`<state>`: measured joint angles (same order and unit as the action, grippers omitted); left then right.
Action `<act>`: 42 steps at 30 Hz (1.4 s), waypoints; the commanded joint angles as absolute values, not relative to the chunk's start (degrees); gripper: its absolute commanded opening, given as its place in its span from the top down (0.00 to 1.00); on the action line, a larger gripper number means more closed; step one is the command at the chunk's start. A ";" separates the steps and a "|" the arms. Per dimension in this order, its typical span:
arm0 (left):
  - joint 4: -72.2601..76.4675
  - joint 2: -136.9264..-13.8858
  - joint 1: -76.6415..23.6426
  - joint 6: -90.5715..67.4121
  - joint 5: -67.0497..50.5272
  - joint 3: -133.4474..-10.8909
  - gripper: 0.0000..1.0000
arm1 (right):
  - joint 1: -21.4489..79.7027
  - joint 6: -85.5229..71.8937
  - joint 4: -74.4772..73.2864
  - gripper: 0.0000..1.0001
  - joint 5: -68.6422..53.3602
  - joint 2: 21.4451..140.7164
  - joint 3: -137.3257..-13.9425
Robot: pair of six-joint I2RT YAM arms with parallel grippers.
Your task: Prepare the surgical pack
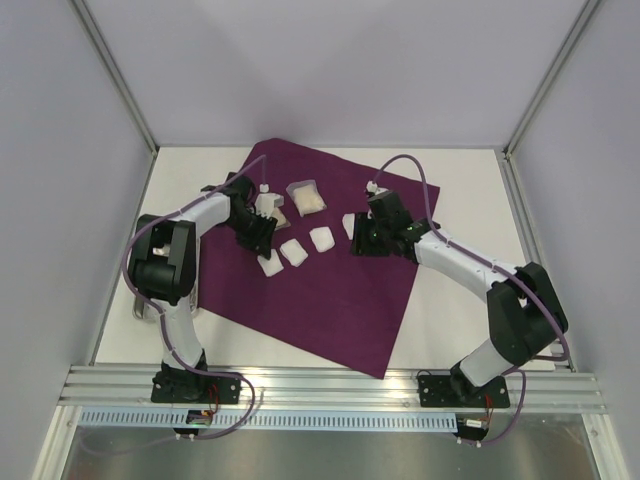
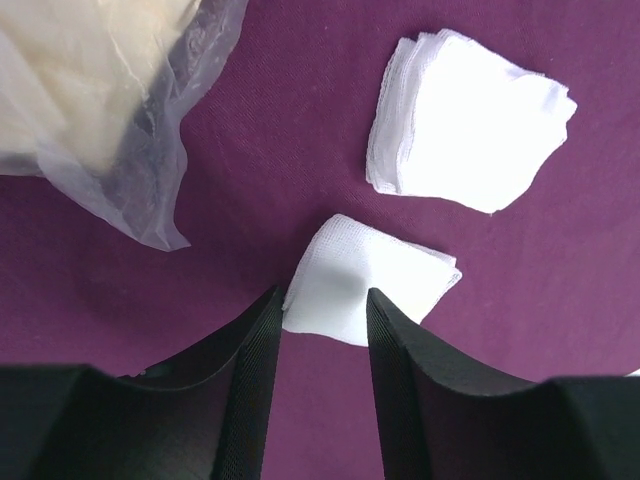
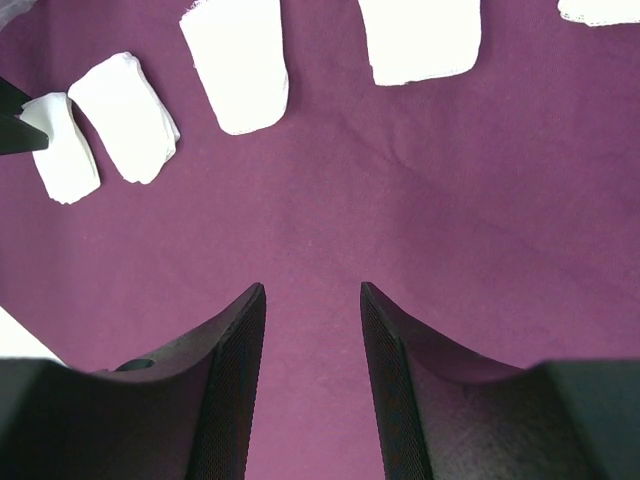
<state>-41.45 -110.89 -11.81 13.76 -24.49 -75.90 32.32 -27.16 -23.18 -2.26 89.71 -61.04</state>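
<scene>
The surgical pack (image 1: 330, 310) lies unfolded as a big plum sheet, set cornerwise across the middle of the white worktop (image 1: 470, 200). Both arms reach over it.

On the left side, the left pincer (image 2: 323, 295) is low over the cloth. Its jaws stand about half apart, astride the near edge of a small folded gauze pad (image 2: 375, 275). The pad looks slightly puckered between the tips, but I cannot tell whether they actually bite it. A crumpled clear plastic bag (image 2: 90, 90) with something pale inside sits just beyond, to the left in that view. A thicker gauze stack (image 2: 470, 120) lies near the small pad but apart from it.

In the middle, the gauze pieces run in a slanting row across the sheet.

On the right, the right pincer (image 3: 312, 287) hovers over bare purple fabric, jaws roughly half spread and empty. The row of pads lies beyond its tips.

Several things could go wrong from here:
- The left tips hold only the pad's edge at best, so a lift may peel off the top plies or drop the pad.
- If the tips close too low, they may pinch the drape as well, ruck it and shift the other pads.
- The bag's loose film sits close enough to snag.
- The two arms work near each other over the row, so a careless sweep risks a knock.
</scene>
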 commanded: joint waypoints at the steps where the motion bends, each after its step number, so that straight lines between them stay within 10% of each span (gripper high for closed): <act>1: -41.57 -110.39 -11.78 13.36 -23.99 -74.97 0.52 | 32.26 -26.98 -21.27 0.55 -2.64 89.65 -60.82; 25: -42.98 -109.68 -11.86 13.71 -21.71 -74.71 0.50 | 32.17 -27.16 -21.71 0.55 -3.34 89.47 -60.56; 36: -44.73 -112.76 -11.86 14.67 -23.82 -76.02 0.66 | 32.26 -27.07 -22.15 0.55 -2.72 89.65 -60.73; 42: -46.58 -113.03 -12.13 16.35 -24.08 -76.81 0.92 | 32.26 -27.25 -22.32 0.55 -2.29 89.91 -61.26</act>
